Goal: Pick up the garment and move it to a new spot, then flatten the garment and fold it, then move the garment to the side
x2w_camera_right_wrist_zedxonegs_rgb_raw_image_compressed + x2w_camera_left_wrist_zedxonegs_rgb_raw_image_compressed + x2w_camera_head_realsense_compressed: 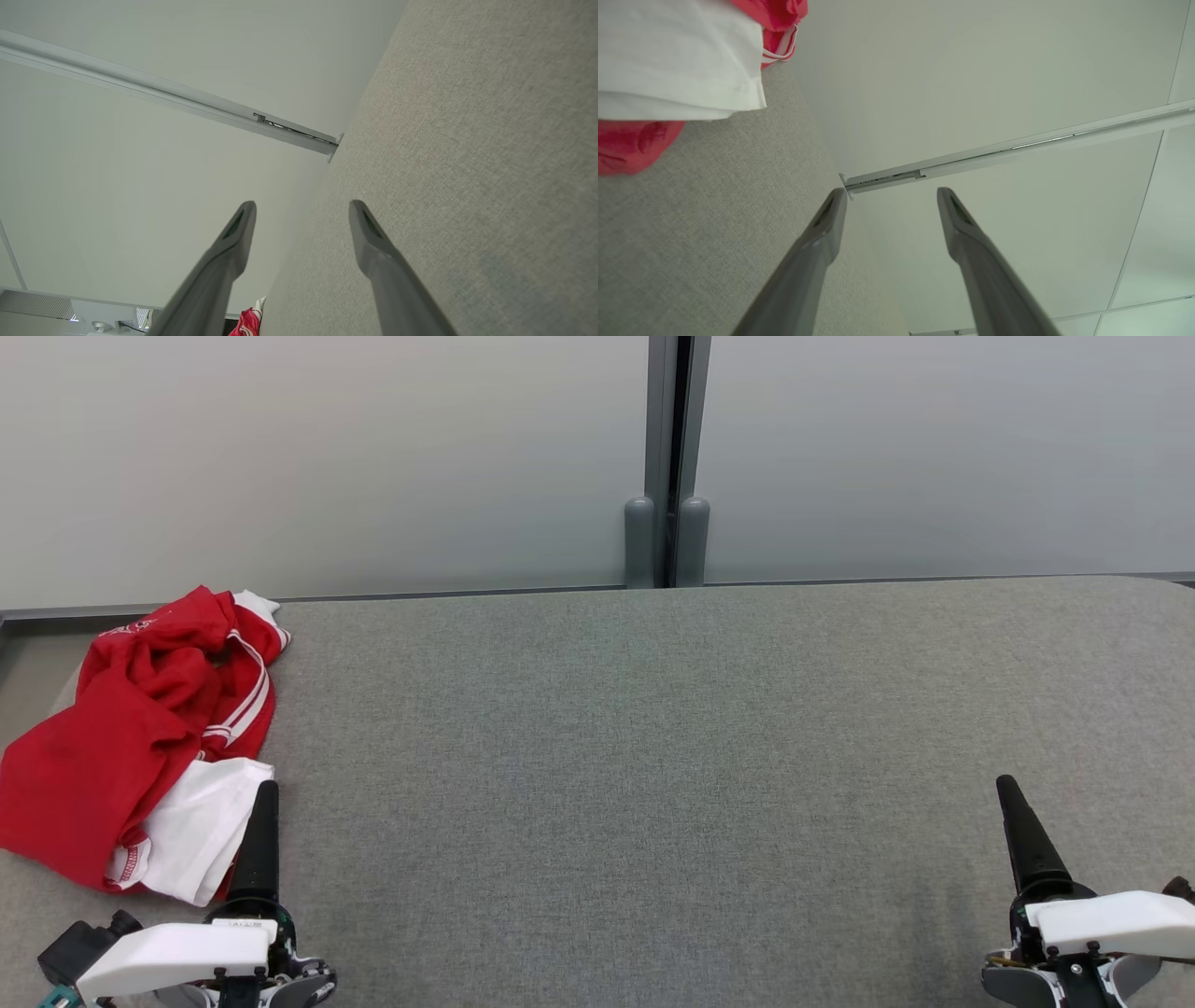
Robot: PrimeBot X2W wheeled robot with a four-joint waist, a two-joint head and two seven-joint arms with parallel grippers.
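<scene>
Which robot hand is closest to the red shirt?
The left gripper: it sits right beside the red-and-white garment, while the right gripper is far across the grey table.

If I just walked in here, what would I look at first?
The crumpled red and white garment jumps out, bunched up at the left end of the grey table. After that you'd spot the dark fingers near the front edge: the left gripper open beside the garment, and the right gripper open over bare table on the right.
</scene>
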